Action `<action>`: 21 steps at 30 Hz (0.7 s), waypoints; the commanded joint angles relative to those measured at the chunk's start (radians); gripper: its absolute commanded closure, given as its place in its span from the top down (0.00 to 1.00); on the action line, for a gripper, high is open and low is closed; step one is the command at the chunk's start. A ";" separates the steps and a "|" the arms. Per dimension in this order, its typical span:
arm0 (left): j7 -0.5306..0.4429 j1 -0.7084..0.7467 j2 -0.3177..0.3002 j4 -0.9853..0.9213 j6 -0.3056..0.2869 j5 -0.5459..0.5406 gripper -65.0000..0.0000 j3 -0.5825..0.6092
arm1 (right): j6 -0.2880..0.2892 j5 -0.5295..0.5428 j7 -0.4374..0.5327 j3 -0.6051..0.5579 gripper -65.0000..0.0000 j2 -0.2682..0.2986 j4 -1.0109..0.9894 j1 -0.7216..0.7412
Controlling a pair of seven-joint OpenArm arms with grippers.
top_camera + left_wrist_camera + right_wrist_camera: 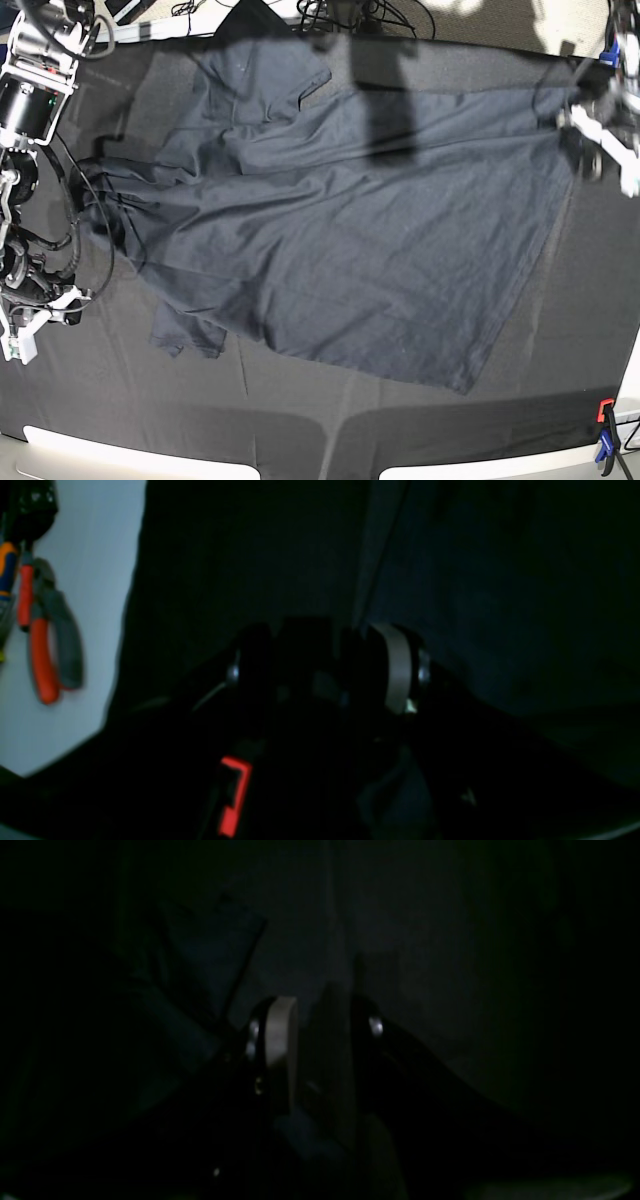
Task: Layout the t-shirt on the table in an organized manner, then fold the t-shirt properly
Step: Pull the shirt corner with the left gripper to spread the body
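Observation:
The dark charcoal t-shirt [350, 230] lies spread and wrinkled across the black-clothed table [300, 430], one sleeve toward the far edge. My left gripper [592, 135] hovers blurred at the shirt's far right corner. In the left wrist view its jaws [325, 635] stand wide apart, and the shirt's hem [372, 575] runs down toward the gap. My right gripper [98, 203] is at the bunched left edge of the shirt. In the very dark right wrist view it [322, 1010] is part open with nothing between its pads.
A pair of orange-and-grey pliers shows against a white surface beside the left gripper. A red and blue clamp [604, 432] sits at the near right corner. Wire hangers [350, 15] lie beyond the far edge. Pale table edge [100, 445] runs along the front.

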 commanded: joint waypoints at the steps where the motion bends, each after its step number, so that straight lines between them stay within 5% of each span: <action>1: -0.034 -0.022 -0.014 0.017 0.006 0.000 0.43 -0.007 | 0.001 0.010 0.011 0.005 0.28 0.016 0.017 0.026; 5: -0.133 -0.122 -0.014 0.003 -0.019 -0.035 0.43 -0.006 | 0.002 0.028 0.003 0.005 0.28 -0.006 0.017 0.026; 13: -0.137 -0.494 -0.014 -0.381 -0.212 -0.143 0.43 0.068 | 0.042 0.062 -0.018 0.005 0.28 -0.117 0.017 0.026; 21: -0.246 -0.922 -0.014 -0.927 -0.229 -0.142 0.43 0.360 | 0.042 0.054 -0.018 0.005 0.28 -0.196 0.017 0.026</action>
